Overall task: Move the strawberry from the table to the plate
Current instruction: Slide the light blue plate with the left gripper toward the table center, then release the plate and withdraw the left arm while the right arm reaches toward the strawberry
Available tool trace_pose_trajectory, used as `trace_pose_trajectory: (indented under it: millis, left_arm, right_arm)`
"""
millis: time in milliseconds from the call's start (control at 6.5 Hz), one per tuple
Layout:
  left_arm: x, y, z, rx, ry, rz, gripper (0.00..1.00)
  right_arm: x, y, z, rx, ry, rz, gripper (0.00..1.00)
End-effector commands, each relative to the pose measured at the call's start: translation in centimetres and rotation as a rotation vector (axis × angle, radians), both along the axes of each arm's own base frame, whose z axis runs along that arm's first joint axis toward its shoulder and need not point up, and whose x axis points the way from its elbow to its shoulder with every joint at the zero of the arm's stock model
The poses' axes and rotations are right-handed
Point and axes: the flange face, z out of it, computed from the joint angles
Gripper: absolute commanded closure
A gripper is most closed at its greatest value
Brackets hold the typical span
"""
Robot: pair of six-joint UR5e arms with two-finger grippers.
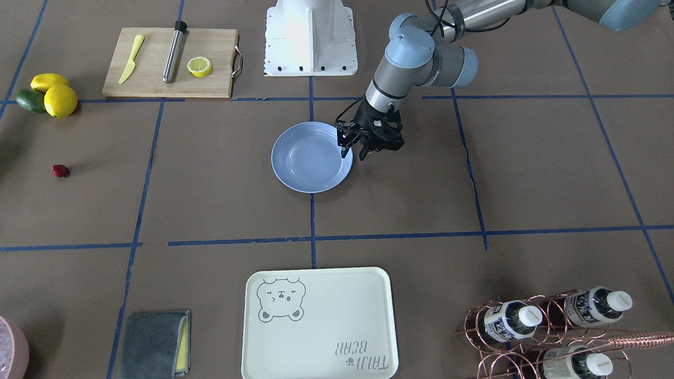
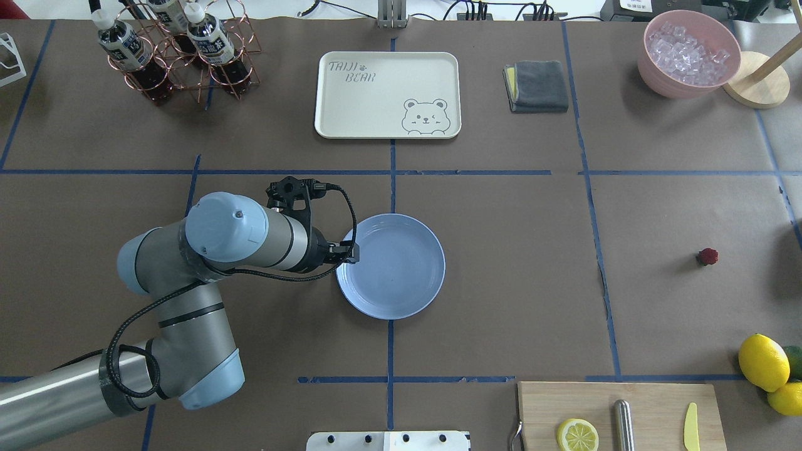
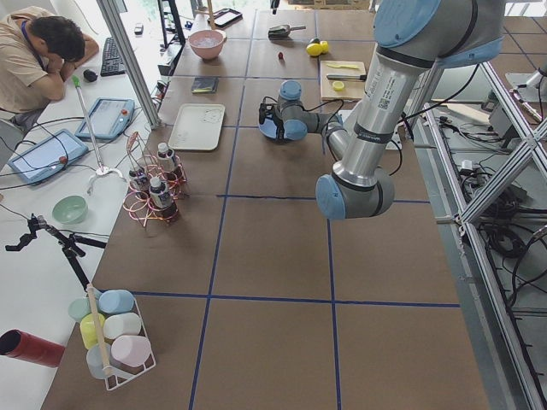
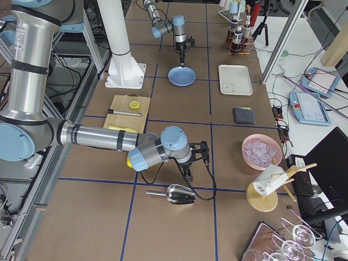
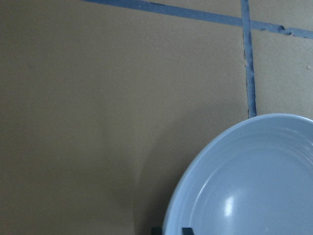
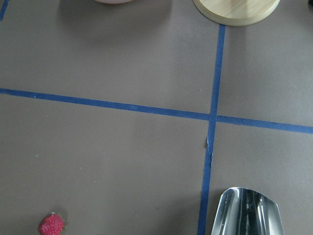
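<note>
The strawberry [image 1: 60,170] [image 2: 707,256] is a small dark-red berry lying alone on the brown table [image 2: 514,263], far to the right of the plate in the overhead view. It also shows at the bottom left of the right wrist view [image 6: 51,223]. The pale blue plate [image 1: 310,158] [image 2: 401,269] [image 5: 254,186] sits flat at the table's middle with nothing in it. My left gripper [image 1: 354,155] [image 2: 351,253] points down at the plate's rim, open by a narrow gap, one finger on each side. My right gripper [image 4: 187,171] hovers beside a metal scoop; it is wide open.
The metal scoop [image 6: 247,213] [image 4: 179,194] lies under my right wrist. A cutting board [image 2: 620,413] holds a lemon half, a steel rod and a yellow knife. Lemons [image 2: 763,362], a pink ice bowl [image 2: 688,53], a grey cloth [image 2: 539,86], the bear tray [image 2: 387,94] and a bottle rack [image 2: 182,50] ring the table.
</note>
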Motion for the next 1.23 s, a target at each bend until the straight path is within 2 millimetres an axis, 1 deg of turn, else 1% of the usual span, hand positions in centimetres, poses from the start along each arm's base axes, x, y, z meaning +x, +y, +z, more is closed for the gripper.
trace_pose_trajectory:
  millis: [0,154,308,462,615,769,923,1077]
  left_arm:
    - [-8.3,-4.9,-0.2,0.174,-0.109,0.076,0.00]
    - [-17.6,-10.1,0.6,0.265,-0.211,0.137,0.00]
    - [-27.6,-15.0,4.5,0.357,-0.353,0.178,0.00]
    - [-37.2,-19.0,9.1,0.425,-0.491,0.223,0.00]
    - [-47.0,-22.1,14.3,0.340,-0.528,0.230,0.00]
    - [-52.9,-21.6,21.5,0.270,-0.539,0.272,0.00]
    - [-56.8,-20.4,27.0,0.158,-0.489,0.250,0.00]
    - [-57.8,-16.9,31.9,0.095,-0.467,0.264,0.00]
  right_arm:
    - [-1.1,-1.3,-3.4,0.109,-0.012,-0.020,0.00]
    - [-2.2,-1.6,-4.7,0.174,-0.020,-0.039,0.00]
    - [-5.1,-3.8,-7.3,0.228,-0.036,-0.093,0.00]
    - [-6.8,-4.1,-8.6,0.227,-0.064,-0.117,0.00]
    - [-8.7,-3.7,-10.5,0.213,-0.085,-0.128,0.00]
    - [-12.2,-2.8,-13.2,0.178,-0.107,-0.139,0.00]
    - [-15.7,-1.8,-17.3,0.119,-0.062,-0.148,0.00]
    - [-17.8,-2.1,-21.7,0.075,0.032,-0.141,0.00]
